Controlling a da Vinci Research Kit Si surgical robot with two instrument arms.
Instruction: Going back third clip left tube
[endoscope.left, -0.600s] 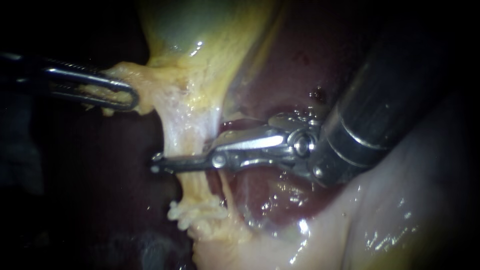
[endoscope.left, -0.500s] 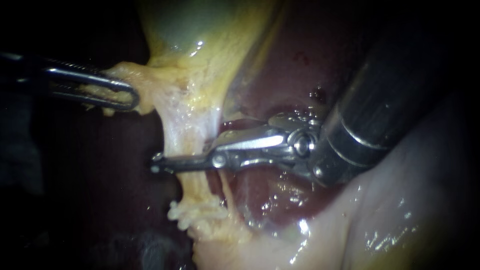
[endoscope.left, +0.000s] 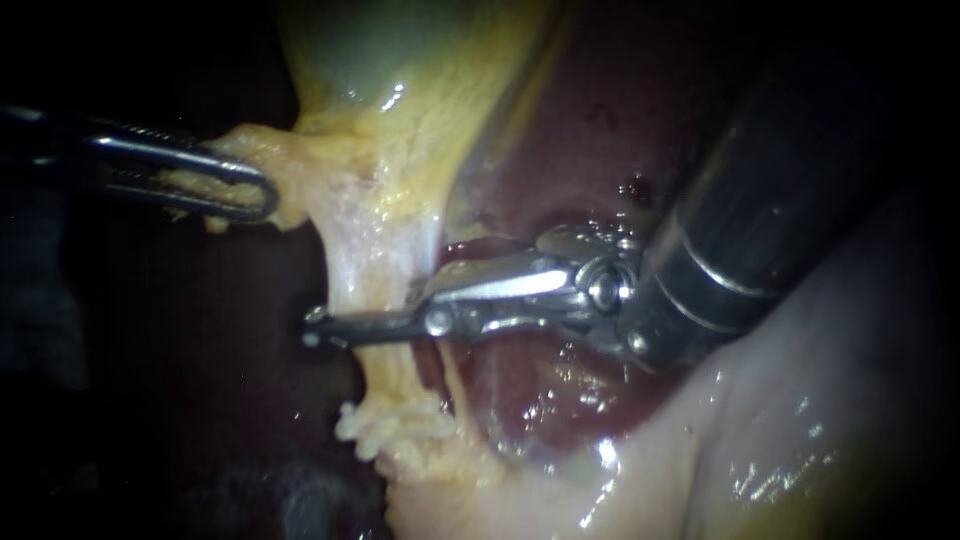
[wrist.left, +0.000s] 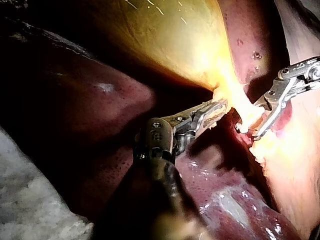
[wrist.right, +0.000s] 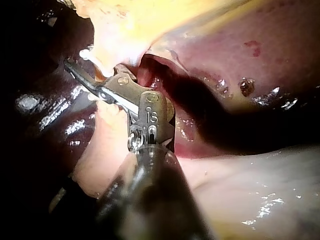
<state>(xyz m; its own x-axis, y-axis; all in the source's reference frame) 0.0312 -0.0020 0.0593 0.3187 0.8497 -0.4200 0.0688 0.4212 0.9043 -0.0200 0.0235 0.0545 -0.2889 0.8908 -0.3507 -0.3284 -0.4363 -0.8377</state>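
The yellow-green gallbladder (endoscope.left: 420, 60) narrows downward into a pale tube (endoscope.left: 372, 270), the left tube. My left instrument (endoscope.left: 235, 185) comes in from the left, its jaws shut on a yellow flap of tissue (endoscope.left: 285, 165) at the gallbladder's neck. It holds the same flap in the left wrist view (wrist.left: 212, 111). My right instrument (endoscope.left: 318, 332) reaches across the tube from the upper right. Its jaws straddle the tube, one in front and one behind. The left wrist view shows a gap between these jaws (wrist.left: 246, 131), with bright tissue in it. Whitish clips already show on the tube.
Dark red liver (endoscope.left: 590, 120) lies behind the tube and under the right instrument's wrist (endoscope.left: 600, 290). Pale glistening tissue (endoscope.left: 800, 400) fills the lower right. The knobbly whitish clips placed before sit on the tube below the jaws. The left side is dark.
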